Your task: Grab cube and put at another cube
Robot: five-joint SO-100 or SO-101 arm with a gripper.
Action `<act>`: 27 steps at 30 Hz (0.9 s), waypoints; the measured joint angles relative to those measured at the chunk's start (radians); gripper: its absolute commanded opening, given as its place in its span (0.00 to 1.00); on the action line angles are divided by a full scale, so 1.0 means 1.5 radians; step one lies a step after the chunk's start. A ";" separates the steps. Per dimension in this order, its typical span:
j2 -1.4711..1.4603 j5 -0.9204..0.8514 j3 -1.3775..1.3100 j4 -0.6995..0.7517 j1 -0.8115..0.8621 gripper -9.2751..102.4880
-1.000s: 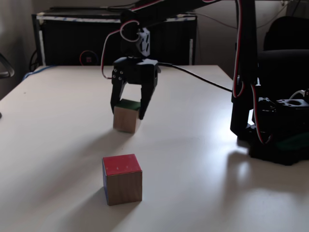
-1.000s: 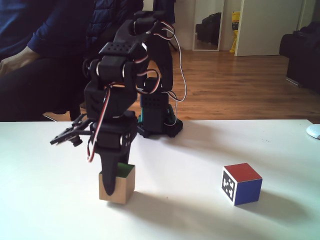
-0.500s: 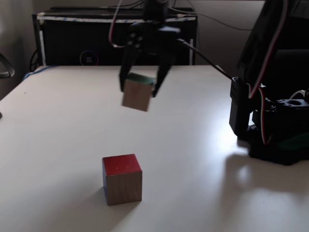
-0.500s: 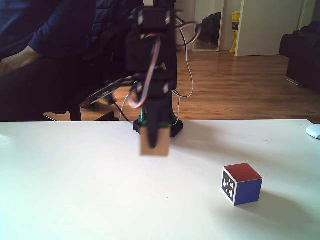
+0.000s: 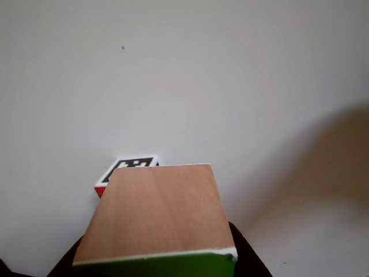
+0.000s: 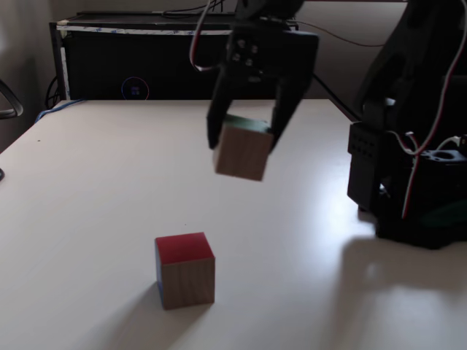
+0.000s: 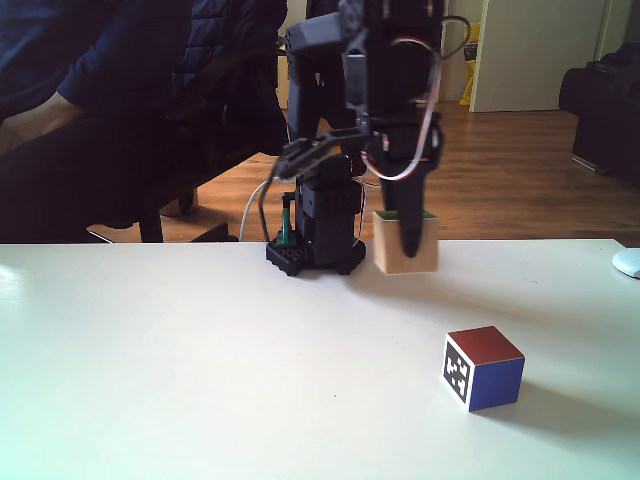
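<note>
Two cubes are on show: the cube (image 6: 242, 151), wood with a green face, sits at upper centre of a fixed view, pinched in the end effector (image 6: 244, 138) and clear of the white counter (image 6: 87, 189), while another cube (image 6: 184, 269), red on top, rests at lower centre. The single arm reaches in from the top, fingers pointing down. In the other view the cube (image 5: 157, 212) fills the lower centre, with another cube (image 5: 124, 171) partly hidden behind it.

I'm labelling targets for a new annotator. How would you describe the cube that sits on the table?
On the white table, below the raised hand, stands a small cube. It has a red top and a black-and-white patterned side; the wooden cube hangs in the hand.
</note>
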 measured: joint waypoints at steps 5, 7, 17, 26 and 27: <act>-0.049 0.036 -0.034 -0.003 -0.061 0.14; -0.071 0.042 -0.056 -0.003 -0.079 0.14; -0.208 0.075 -0.188 -0.005 -0.099 0.14; -0.309 0.087 -0.268 -0.009 -0.107 0.14; -0.317 0.089 -0.278 -0.009 -0.106 0.14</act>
